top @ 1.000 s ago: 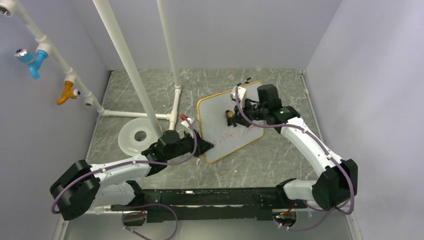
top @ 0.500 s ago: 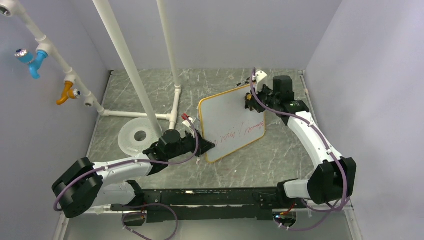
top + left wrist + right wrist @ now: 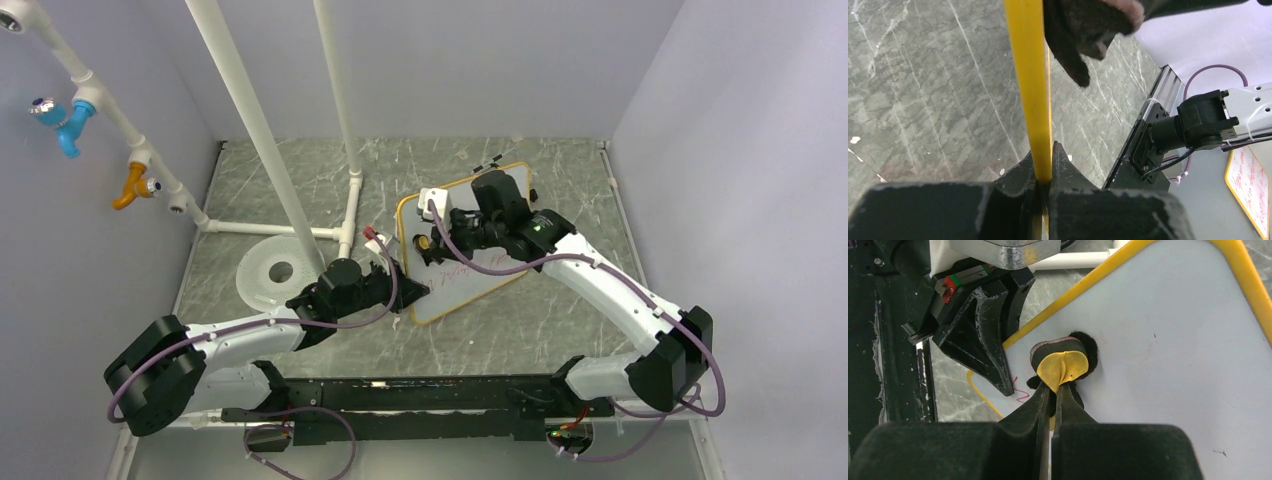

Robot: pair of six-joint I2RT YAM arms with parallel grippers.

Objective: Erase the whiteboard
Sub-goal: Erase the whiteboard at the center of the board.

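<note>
The whiteboard (image 3: 452, 292) sits in the middle of the table (image 3: 560, 310), turned at an angle. The left gripper (image 3: 1044, 172) has it by the near left edge, both fingers pinched tight on the thin yellow-orange frame (image 3: 1030, 75). I can't tell whether the board's far side rests on the table. The right gripper (image 3: 1052, 390) reaches in over the board's upper left part. Its fingers are closed down to a sliver on a small eraser (image 3: 1062, 364), yellow on the back with black felt below. The felt is pressed against the white surface close to the frame. A curl of red scrawl (image 3: 1020, 391) shows just beside the eraser, next to the left gripper's fingertip. More red writing (image 3: 462, 274) runs across the lower middle of the board, partly under the right arm. The two grippers are near each other but apart. To the left, clear of the board, a round white disc (image 3: 258, 275) with a centre hole lies on the grey marbled top. White pipes (image 3: 258, 130) stand behind it, and a blue valve (image 3: 72, 125) and an orange valve (image 3: 130, 188) sit on the pipe along the left wall.
</note>
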